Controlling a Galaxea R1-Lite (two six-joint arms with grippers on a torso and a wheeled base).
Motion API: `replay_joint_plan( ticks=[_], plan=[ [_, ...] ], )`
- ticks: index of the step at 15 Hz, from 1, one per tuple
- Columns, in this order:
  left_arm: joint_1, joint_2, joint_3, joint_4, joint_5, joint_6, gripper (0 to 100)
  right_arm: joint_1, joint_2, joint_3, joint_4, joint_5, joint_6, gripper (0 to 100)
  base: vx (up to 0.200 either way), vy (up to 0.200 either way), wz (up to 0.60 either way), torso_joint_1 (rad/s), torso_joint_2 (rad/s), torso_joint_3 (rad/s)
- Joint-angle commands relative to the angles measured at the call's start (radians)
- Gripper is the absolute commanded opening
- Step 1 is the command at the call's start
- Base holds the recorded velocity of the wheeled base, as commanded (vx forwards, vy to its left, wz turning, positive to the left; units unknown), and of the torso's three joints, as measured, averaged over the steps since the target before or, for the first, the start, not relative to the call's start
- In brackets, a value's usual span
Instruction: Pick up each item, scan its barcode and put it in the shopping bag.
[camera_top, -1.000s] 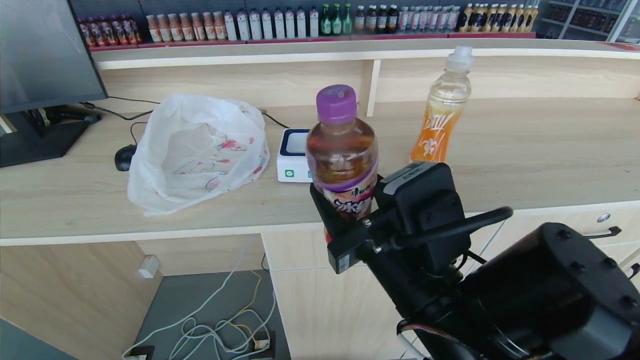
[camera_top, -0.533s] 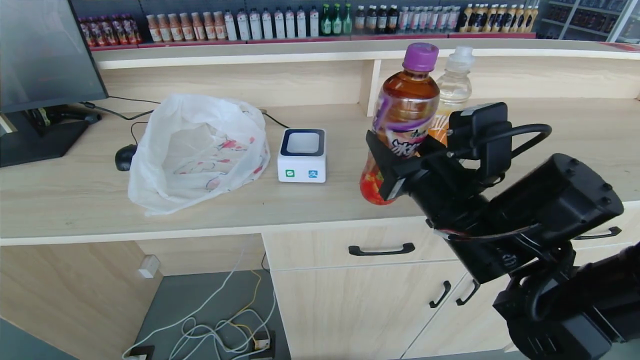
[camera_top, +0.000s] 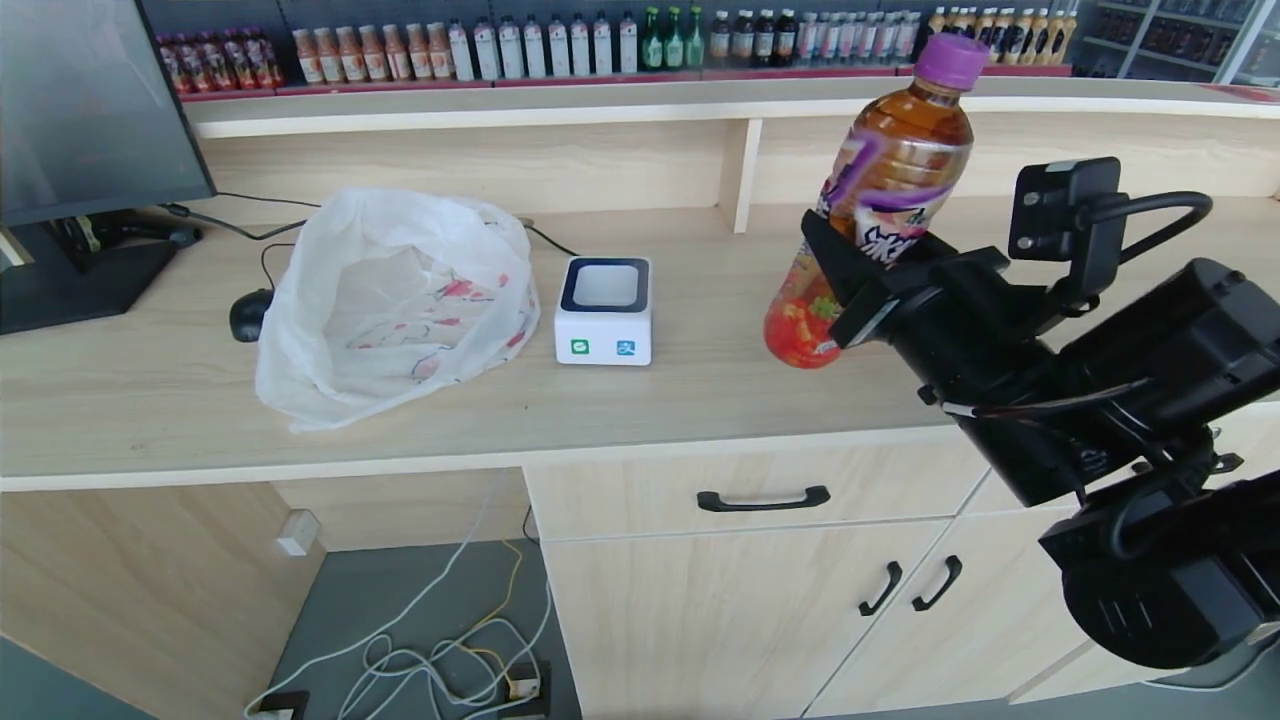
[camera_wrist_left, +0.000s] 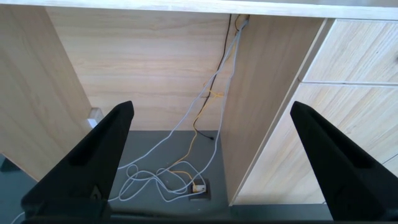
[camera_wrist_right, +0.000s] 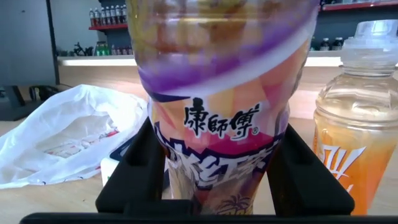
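My right gripper (camera_top: 862, 272) is shut on a tea bottle (camera_top: 885, 190) with a purple cap, holding it tilted above the right side of the wooden counter (camera_top: 700, 400). In the right wrist view the bottle (camera_wrist_right: 217, 118) sits between the black jaws, and an orange drink bottle (camera_wrist_right: 357, 124) with a clear cap stands just behind it. The white barcode scanner (camera_top: 603, 310) lies on the counter to the left of the held bottle. Further left is the open white shopping bag (camera_top: 395, 300). My left gripper (camera_wrist_left: 211, 168) hangs open below the counter, nothing between its fingers.
A monitor (camera_top: 90, 100) and a black mouse (camera_top: 250, 313) occupy the counter's left end. A raised back ledge with an upright divider (camera_top: 740, 175) runs behind the counter. Loose cables (camera_wrist_left: 180, 180) lie on the floor under it. Drawers with black handles (camera_top: 763, 498) face me.
My right gripper has carried the purple-capped bottle from in front of the scanner to the right and farther over the counter, tilting it. The bag and scanner have not moved.
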Motion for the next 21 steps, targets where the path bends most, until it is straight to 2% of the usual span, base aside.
replay_joint_plan(
  ticks=[1, 3, 7, 11, 17, 21],
  plan=[
    [0.0, 0.001, 0.0, 0.0, 0.0, -0.001, 100, -0.006, -0.004, -0.01, -0.003, -0.003, 0.006, 0, 0.0, 0.0, 0.0, 0.0, 0.0, 0.0],
    [0.0, 0.0, 0.0, 0.0, 0.0, -0.001, 100, -0.021, 0.012, -0.03, -0.003, -0.004, 0.035, 0, 0.0, 0.0, 0.0, 0.0, 0.0, 0.0],
    [0.0, 0.001, 0.0, 0.0, 0.0, -0.009, 100, -0.023, 0.061, -0.106, -0.003, -0.004, 0.046, 0, 0.0, 0.2, 0.0, 0.001, 0.0, 0.001],
    [0.0, 0.001, 0.0, 0.0, 0.0, -0.015, 100, -0.023, 0.042, -0.109, -0.003, -0.007, 0.046, 0, 0.0, 0.2, 0.0, 0.005, 0.0, 0.002],
    [0.0, 0.0, 0.0, 0.0, 0.0, -0.007, 100, -0.023, 0.007, -0.067, -0.003, -0.007, 0.043, 0, 0.0, 0.2, 0.0, 0.004, 0.0, 0.005],
    [0.0, 0.001, 0.0, -0.002, 0.0, -0.007, 100, -0.023, 0.007, -0.067, -0.003, -0.007, 0.043, 0, 0.0, 0.0, 0.0, 0.0, 0.0, 0.0]
  ],
)
